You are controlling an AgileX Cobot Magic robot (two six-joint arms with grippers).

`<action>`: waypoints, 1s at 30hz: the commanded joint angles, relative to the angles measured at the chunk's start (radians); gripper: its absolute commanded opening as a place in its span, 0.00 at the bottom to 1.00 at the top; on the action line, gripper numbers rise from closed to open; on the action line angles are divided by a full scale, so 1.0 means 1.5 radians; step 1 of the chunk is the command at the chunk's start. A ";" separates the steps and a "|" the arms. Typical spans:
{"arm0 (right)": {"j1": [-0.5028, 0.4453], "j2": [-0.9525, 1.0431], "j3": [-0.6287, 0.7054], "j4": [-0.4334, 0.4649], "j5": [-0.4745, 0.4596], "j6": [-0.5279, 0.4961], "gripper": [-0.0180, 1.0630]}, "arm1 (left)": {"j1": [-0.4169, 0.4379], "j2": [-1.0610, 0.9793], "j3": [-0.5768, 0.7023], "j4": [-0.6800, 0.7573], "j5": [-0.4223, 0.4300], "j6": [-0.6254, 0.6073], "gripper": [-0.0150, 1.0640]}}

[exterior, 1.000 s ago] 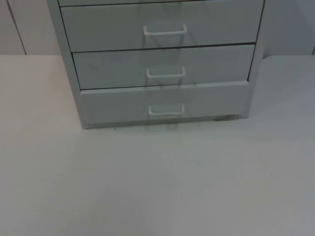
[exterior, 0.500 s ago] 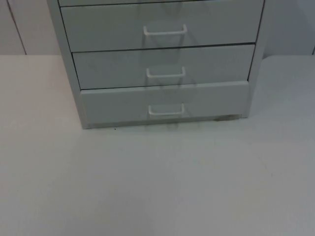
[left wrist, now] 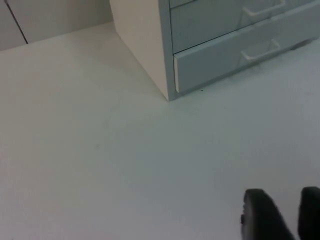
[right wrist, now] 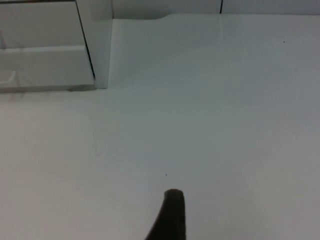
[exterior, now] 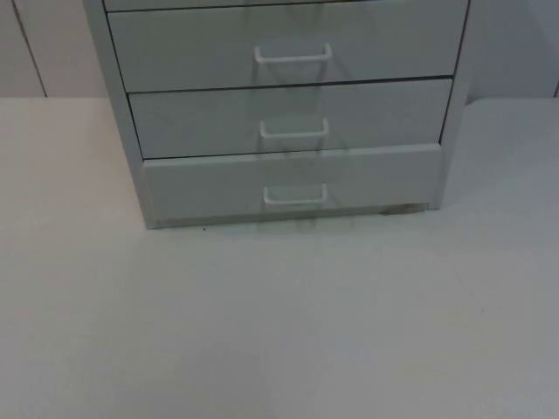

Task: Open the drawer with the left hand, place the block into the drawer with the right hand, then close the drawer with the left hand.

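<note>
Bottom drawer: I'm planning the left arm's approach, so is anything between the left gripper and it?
Nothing visible: bare white table lies between the left gripper and the slightly open bottom drawer with its handle.
</note>
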 commanded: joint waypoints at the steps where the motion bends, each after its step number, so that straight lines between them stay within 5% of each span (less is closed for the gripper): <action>1: -0.002 -0.003 0.002 0.000 -0.002 -0.005 0.70 | 0.002 -0.003 0.003 -0.006 -0.007 0.000 0.49; 2: -0.002 -0.003 0.002 0.000 -0.002 -0.005 0.70 | 0.002 -0.003 0.003 -0.006 -0.007 0.000 0.49; 5: -0.002 -0.003 0.002 0.000 -0.002 -0.005 0.91 | 0.002 -0.003 0.003 -0.006 -0.007 -0.002 0.99; 6: -0.002 -0.003 0.002 0.000 -0.002 -0.005 0.99 | 0.002 -0.003 0.003 -0.006 -0.007 -0.002 0.99; 30: -0.002 -0.003 0.002 -0.006 -0.002 0.007 0.99 | 0.002 -0.003 0.003 -0.008 -0.007 0.000 0.99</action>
